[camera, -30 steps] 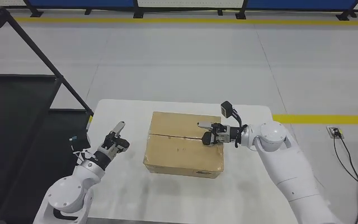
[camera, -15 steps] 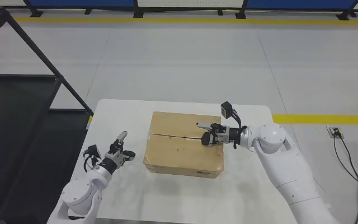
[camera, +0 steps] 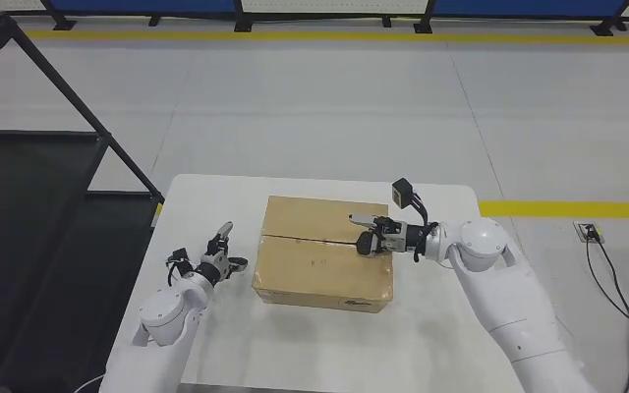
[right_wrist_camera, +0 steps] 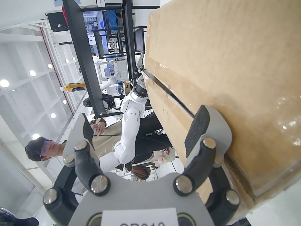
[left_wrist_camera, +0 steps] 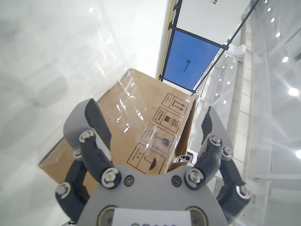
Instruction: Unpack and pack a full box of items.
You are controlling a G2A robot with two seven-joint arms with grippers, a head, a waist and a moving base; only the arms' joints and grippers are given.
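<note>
A closed brown cardboard box (camera: pixel 324 257) sits in the middle of the white table (camera: pixel 211 201), with a seam (camera: pixel 305 237) running across its top flaps. My left gripper (camera: pixel 231 248) is open beside the box's left end, a short gap away; in the left wrist view its fingers (left_wrist_camera: pixel 97 121) frame the taped end with the printed symbols (left_wrist_camera: pixel 160 130). My right gripper (camera: pixel 361 233) is open over the box top at the seam's right part. In the right wrist view one finger (right_wrist_camera: pixel 198 128) lies against the box (right_wrist_camera: pixel 223 66) near the seam (right_wrist_camera: pixel 169 92).
A black metal frame (camera: pixel 74 103) and a dark panel (camera: pixel 39 226) stand off the table's left side. A yellow line (camera: pixel 550 208) marks the floor at the right. Bare table surface lies in front of the box and to its left.
My left arm has swung in toward the box, bringing its gripper close to the box's left end. The right gripper has stayed over the seam.
</note>
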